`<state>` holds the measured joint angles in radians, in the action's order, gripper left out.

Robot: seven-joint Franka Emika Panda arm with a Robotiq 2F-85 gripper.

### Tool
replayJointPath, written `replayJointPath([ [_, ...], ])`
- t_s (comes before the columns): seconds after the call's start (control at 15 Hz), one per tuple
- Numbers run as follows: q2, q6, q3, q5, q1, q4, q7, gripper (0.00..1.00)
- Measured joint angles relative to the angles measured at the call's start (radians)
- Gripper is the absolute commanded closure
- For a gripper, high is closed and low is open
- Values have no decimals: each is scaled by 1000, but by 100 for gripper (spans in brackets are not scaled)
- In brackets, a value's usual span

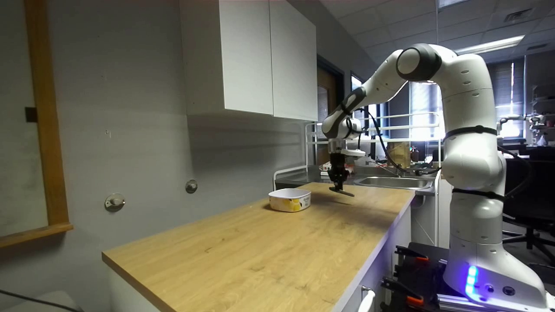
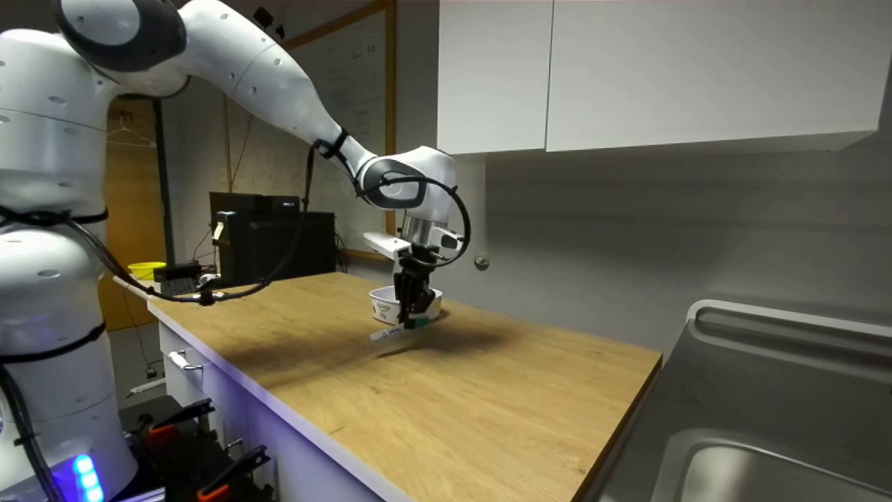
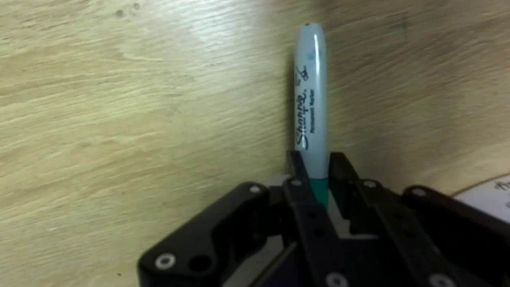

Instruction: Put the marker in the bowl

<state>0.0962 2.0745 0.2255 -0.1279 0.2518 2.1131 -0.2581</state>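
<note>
The marker [image 3: 311, 87] is a light grey Sharpie with a green part, clear in the wrist view. It looks dark in an exterior view [image 1: 348, 193] and pale with green in an exterior view [image 2: 387, 332]. My gripper [image 3: 315, 158] is shut on the marker near the green part and holds it roughly level, a little above the wooden counter, with a shadow below. The gripper also shows in both exterior views [image 1: 339, 185] [image 2: 412, 319]. The bowl [image 1: 289, 202] is a white, squarish dish with yellow print. It stands beside the gripper, partly behind it in an exterior view [image 2: 384, 307]; its rim enters the wrist view [image 3: 487, 199].
The wooden counter [image 1: 243, 247] runs along a grey wall. A metal sink [image 2: 759, 467] lies beyond its end, with a white rack [image 1: 291, 170] there. White wall cabinets [image 1: 249, 60] hang above. A black computer case [image 2: 279, 244] stands behind the counter's far end.
</note>
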Motion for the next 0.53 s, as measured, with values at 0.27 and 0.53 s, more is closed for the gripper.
replayJointPath([
  [0.27,-128,-51,-33,-44,-39,-1,2,93],
  [0.53,-221,-69,-68,-47,-100,-7,29,93],
])
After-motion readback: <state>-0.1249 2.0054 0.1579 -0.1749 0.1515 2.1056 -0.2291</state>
